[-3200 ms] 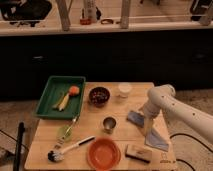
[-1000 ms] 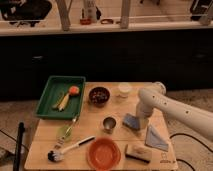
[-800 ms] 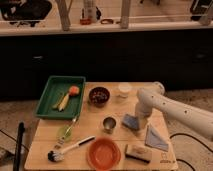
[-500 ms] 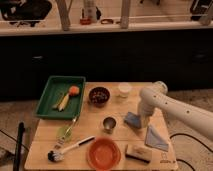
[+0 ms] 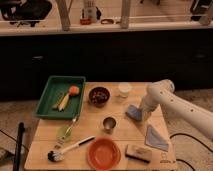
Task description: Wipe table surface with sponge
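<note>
The light wooden table surface (image 5: 90, 134) fills the lower middle of the camera view. The sponge (image 5: 132, 111), a small light-blue pad, is held a little above it right of centre, just below the white cup. My white arm comes in from the right and bends down to the table. My gripper (image 5: 141, 115) is at the sponge's right edge, gripping it. The gripper's lower end is in view.
A green tray (image 5: 47, 97) with food stands at the back left. A dark bowl (image 5: 99, 95), white cup (image 5: 124, 90) and metal cup (image 5: 109, 123) stand mid-table. A blue folded cloth (image 5: 156, 138), tan block (image 5: 137, 153), red plate (image 5: 104, 152) and brush (image 5: 70, 148) lie along the front.
The gripper and the sponge have moved together a little toward the far side of the table, closer to the white cup. The blue cloth has stayed in place.
</note>
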Robot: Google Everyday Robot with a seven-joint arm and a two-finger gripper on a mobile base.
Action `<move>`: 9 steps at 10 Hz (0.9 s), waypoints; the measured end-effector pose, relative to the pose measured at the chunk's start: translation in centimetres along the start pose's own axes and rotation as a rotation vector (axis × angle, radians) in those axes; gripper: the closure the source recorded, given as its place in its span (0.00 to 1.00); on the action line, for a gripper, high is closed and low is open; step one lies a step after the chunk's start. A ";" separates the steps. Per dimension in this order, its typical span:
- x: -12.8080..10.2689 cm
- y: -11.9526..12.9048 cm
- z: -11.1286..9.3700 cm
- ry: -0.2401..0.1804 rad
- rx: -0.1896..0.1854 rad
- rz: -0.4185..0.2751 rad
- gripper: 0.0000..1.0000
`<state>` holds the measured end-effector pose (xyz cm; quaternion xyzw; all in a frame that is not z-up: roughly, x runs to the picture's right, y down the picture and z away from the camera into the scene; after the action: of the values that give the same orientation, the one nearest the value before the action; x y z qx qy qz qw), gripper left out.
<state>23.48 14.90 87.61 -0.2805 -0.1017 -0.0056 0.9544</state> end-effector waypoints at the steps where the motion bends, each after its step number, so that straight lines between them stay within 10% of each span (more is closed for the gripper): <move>1: -0.8 -0.4 0.3 -0.023 -0.004 -0.014 0.99; 5: -6.0 1.1 1.5 -0.036 -0.036 -0.154 0.99; 9: -4.8 5.0 0.6 -0.006 -0.045 -0.161 0.99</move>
<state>18.96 19.22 84.47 -0.2930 -0.1265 -0.0836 0.9440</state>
